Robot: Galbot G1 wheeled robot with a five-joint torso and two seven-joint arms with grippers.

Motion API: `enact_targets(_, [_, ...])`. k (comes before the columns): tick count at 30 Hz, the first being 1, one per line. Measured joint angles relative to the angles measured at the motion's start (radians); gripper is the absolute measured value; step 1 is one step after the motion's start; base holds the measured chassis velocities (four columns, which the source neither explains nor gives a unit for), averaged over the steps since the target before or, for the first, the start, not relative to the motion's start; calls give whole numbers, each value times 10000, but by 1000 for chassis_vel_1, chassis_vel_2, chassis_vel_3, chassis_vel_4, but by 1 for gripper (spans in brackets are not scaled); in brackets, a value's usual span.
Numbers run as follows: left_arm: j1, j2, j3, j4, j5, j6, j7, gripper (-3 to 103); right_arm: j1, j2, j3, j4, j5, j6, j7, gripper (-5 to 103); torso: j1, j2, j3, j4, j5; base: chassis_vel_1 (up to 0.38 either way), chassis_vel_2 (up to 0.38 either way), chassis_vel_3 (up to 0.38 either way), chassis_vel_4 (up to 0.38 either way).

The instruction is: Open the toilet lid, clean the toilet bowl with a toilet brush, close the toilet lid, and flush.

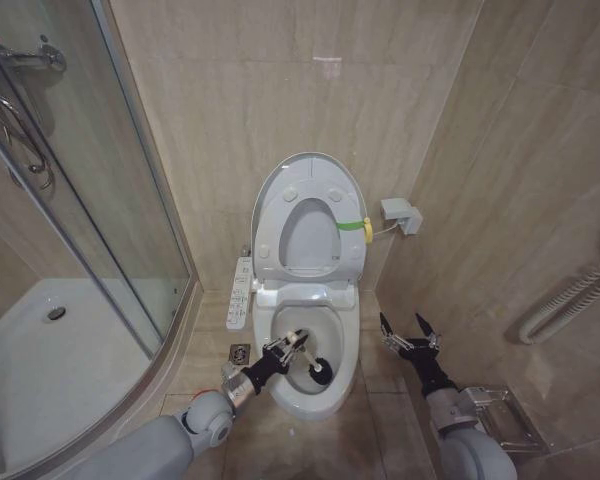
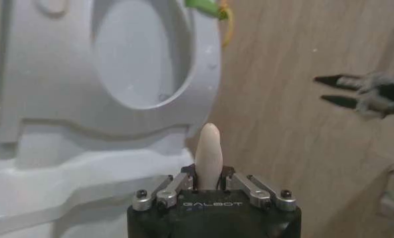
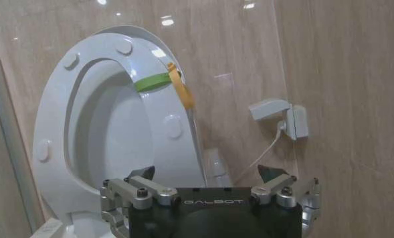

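The toilet lid stands raised against the wall, and the ring seat with a yellow-green band is up in front of it. Below them the white toilet bowl is uncovered. My left gripper hovers over the bowl's left rim, shut on the toilet brush's pale handle. The dark brush head is down inside the bowl. To the right of the toilet, above the floor, my right gripper is open and holds nothing; its spread fingers face the raised seat.
A bidet control strip runs along the bowl's left side. A glass shower enclosure takes up the left. A wall socket with a cord is right of the lid. A floor drain and a metal rack are low down.
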Motion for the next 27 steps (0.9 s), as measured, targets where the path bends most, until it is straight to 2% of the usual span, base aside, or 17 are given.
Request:
enact_targets(10, [-420, -150, -370, 822, -340, -2, 46, 22, 0, 0, 0, -1, -1, 0, 0, 100, 0, 0, 1, -2, -1, 0, 0, 0, 0])
enact_targets(13, [-521, -22, -412, 585, -455, 90, -38, 22, 0, 0, 0, 0, -1, 0, 0, 100, 1, -1, 1, -2, 0, 0, 0, 0, 0])
enact_targets(17, [-367, 319, -384, -309, -524, 477, -271, 22, 0, 1, 0, 0, 0, 0, 0, 100, 0, 0, 0, -3, 2, 0, 0, 0, 0])
enact_targets(21, [329, 589, -369, -1289, -399, 713, -470, 22, 0, 0, 0, 0, 0, 0, 0, 100, 0, 0, 0, 0, 1, 0, 0, 0, 0])
enact_targets(27, [604, 518, -514, -1138, -306, 700, -407, 22, 0, 0, 0, 0, 0, 0, 0, 100, -1, 0, 0, 0, -1, 0, 0, 0, 0])
